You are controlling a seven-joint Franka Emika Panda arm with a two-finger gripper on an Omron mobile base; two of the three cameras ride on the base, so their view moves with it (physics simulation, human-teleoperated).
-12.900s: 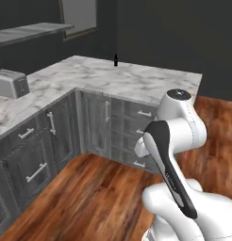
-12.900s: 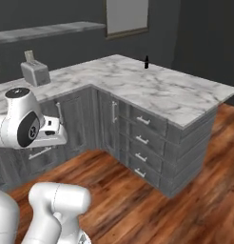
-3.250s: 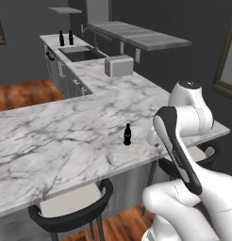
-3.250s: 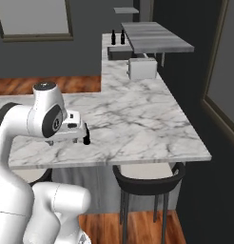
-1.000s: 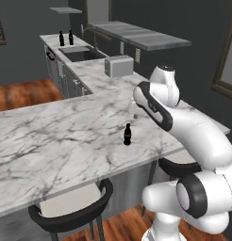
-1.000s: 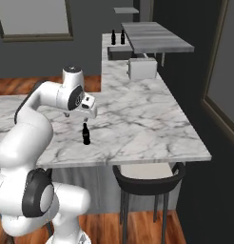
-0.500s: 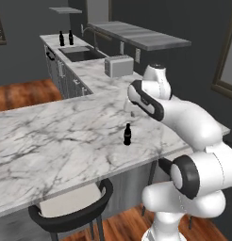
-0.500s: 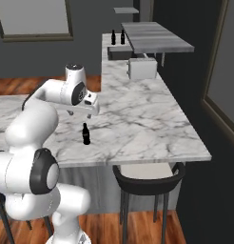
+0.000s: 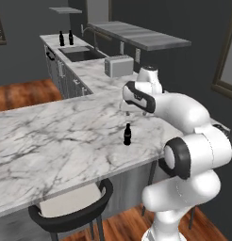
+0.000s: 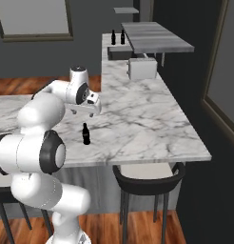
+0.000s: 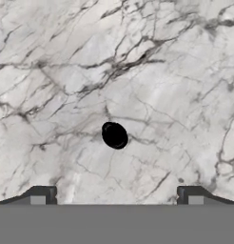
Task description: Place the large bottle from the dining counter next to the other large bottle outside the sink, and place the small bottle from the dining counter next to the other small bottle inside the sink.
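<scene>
Claw above the small bottle

Left base view: my claw (image 9: 126,109) hangs over the small black bottle (image 9: 128,135), upright on the marble desk (image 9: 52,136). Right base view: bottle (image 10: 85,134) below claw (image 10: 88,112). Hand view: fingertips (image 11: 43,195) spread wide, bottle cap (image 11: 114,135) between, empty.

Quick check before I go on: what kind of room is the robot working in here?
A home kitchen, rendered. A white marble dining counter with black stools at its edge runs back to a dark sink with a curved faucet. A small black bottle stands on the counter.
</scene>
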